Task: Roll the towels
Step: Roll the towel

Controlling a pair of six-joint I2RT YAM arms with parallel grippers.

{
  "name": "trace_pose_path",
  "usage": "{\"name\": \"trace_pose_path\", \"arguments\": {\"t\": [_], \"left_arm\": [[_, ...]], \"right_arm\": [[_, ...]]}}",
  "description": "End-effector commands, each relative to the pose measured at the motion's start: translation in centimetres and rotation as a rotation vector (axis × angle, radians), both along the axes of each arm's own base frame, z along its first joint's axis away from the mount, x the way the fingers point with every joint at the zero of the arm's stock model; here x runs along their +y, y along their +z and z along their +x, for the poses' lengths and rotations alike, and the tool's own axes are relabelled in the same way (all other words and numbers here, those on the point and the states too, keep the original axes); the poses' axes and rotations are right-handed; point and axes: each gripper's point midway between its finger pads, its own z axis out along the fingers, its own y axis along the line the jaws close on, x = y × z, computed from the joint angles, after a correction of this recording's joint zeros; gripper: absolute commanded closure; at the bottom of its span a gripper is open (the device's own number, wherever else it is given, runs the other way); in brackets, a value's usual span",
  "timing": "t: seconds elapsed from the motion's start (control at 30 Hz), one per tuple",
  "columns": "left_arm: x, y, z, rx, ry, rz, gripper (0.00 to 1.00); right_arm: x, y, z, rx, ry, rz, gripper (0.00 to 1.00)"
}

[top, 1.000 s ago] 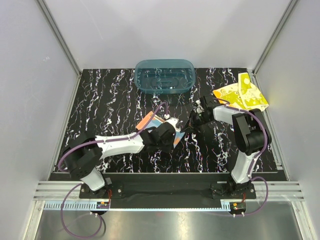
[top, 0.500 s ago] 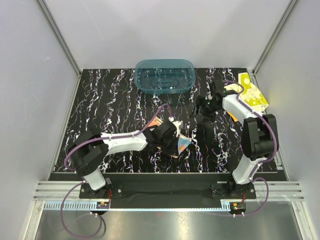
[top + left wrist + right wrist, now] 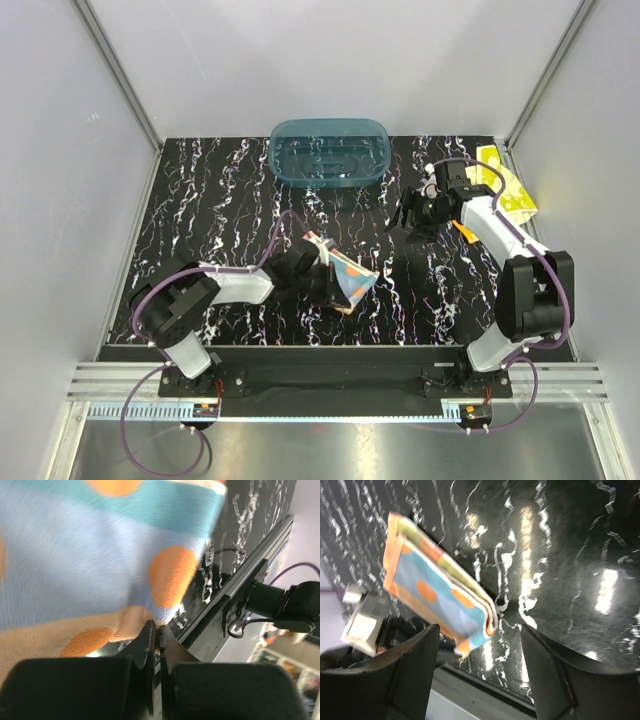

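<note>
We've got the left gripper (image 3: 325, 280) pinched shut on an edge of the folded dotted towel (image 3: 352, 280), tilted, lower middle of the top view. The right gripper (image 3: 412, 213) hangs wide open and empty in the upper right, near the yellow towel (image 3: 515, 200).

Open table (image 3: 220, 220) between and ahead of the right fingers (image 3: 400, 680) up to the dotted towel (image 3: 350, 283), itself crowding right against the left fingers (image 3: 145, 645), with the tub (image 3: 328, 152) off to one side and the yellow towel (image 3: 514, 198) behind.
</note>
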Motion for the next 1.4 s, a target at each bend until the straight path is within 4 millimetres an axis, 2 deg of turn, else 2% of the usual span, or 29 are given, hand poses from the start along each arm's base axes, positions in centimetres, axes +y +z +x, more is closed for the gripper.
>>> {"name": "trace_pose_path", "arguments": {"t": [0.0,0.2,0.23,0.37,0.4,0.43,0.6,0.77,1.0,1.13,1.3,1.37], "left_arm": [[-0.7,3.6,0.9,0.019,0.06,-0.193,1.0],[1.1,2.2,1.6,0.07,0.163,-0.177,1.0],[1.2,2.7,2.1,0.068,0.183,-0.201,1.0],[1.8,2.4,2.4,0.091,0.203,-0.215,1.0],[2.5,1.2,2.6,0.167,0.24,-0.208,1.0],[2.8,0.3,2.4,0.198,0.254,-0.182,1.0],[3.8,-1.7,2.5,0.288,0.297,-0.145,1.0],[4.5,-3.0,2.4,0.326,0.308,-0.094,1.0],[5.3,-4.0,2.4,0.345,0.31,-0.052,1.0],[5.3,-4.1,2.6,0.343,0.301,-0.042,1.0],[5.5,-4.1,2.6,0.341,0.3,-0.04,1.0],[5.6,-3.9,2.6,0.34,0.297,-0.044,1.0]], "right_arm": [[1.9,2.0,-1.0,-0.064,0.082,0.109,0.28],[3.8,2.2,-2.9,-0.082,0.161,0.154,0.29],[4.2,2.2,-3.3,-0.083,0.179,0.162,0.3],[6.3,2.2,-4.9,-0.113,0.264,0.181,0.33],[7.7,1.2,-6.4,-0.104,0.304,0.213,0.53],[8.0,0.8,-6.5,-0.105,0.31,0.222,0.63],[10.0,-0.9,-7.3,-0.068,0.362,0.253,0.77],[12.3,-2.1,-7.9,-0.047,0.43,0.27,0.83],[13.3,-4.1,-7.3,-0.012,0.442,0.27,0.84],[13.8,-5.1,-6.4,-0.01,0.437,0.263,0.86],[13.6,-6.9,-4.7,0.002,0.391,0.205,0.87],[13.5,-8.0,-4.7,0.036,0.375,0.188,0.88]]}}
